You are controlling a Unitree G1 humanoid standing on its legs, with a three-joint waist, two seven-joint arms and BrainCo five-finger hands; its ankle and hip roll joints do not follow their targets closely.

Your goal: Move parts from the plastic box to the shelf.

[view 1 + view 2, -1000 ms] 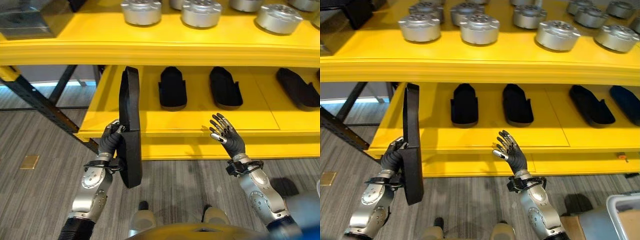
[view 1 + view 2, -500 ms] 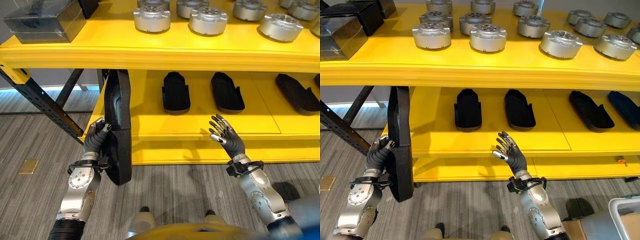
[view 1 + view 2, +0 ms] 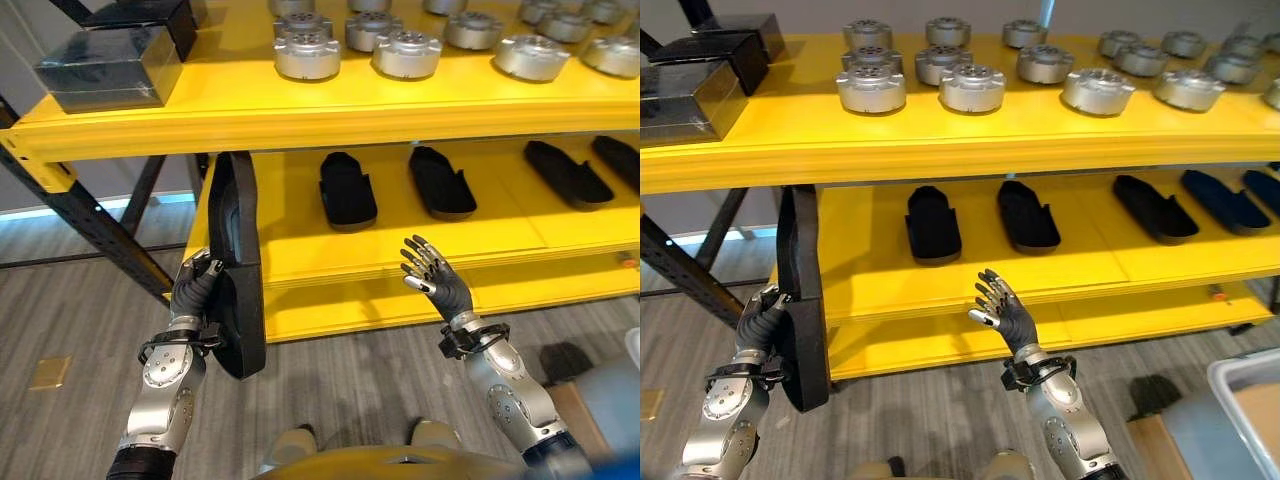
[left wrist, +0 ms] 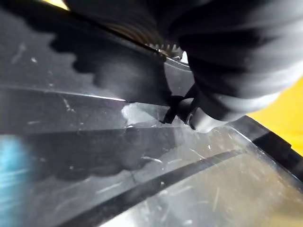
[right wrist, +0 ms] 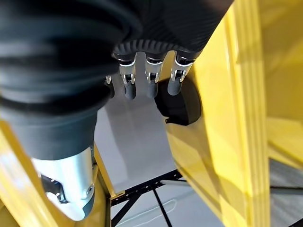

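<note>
- Long black part (image 3: pixel 238 262) held upright, on edge, at the left end of the yellow shelf (image 3: pixel 330 100); its top reaches just under the upper deck's front lip, its bottom hangs below the lower deck's front edge, over the grey floor (image 3: pixel 80 310).
- Left hand (image 3: pixel 195 288) clenched round the part's lower half, fingers wrapped on its left side. Left wrist view: the part's scuffed black surface (image 4: pixel 94 156) right against the hand's cover.
- Right hand (image 3: pixel 1002 312) apart from the part, raised in front of the lower deck's lip, fingers straight and spread, holding nothing. Right wrist view: straight fingers (image 5: pixel 150 80) pointing toward a black part (image 5: pixel 180 101) on the yellow deck.
- Lower deck: 2 black parts lying flat side by side, (image 3: pixel 347 188) and (image 3: pixel 440 181), with more black parts to the right (image 3: pixel 565 172).
- Upper deck: rows of round silver metal parts (image 3: pixel 307 56); dark boxes (image 3: pixel 110 65) at its left end.
- Black diagonal frame brace (image 3: pixel 95 225) at the shelf's left.
- Corner of a grey plastic box (image 3: pixel 1250 400) at lower right, on the floor side, well apart from both hands.
</note>
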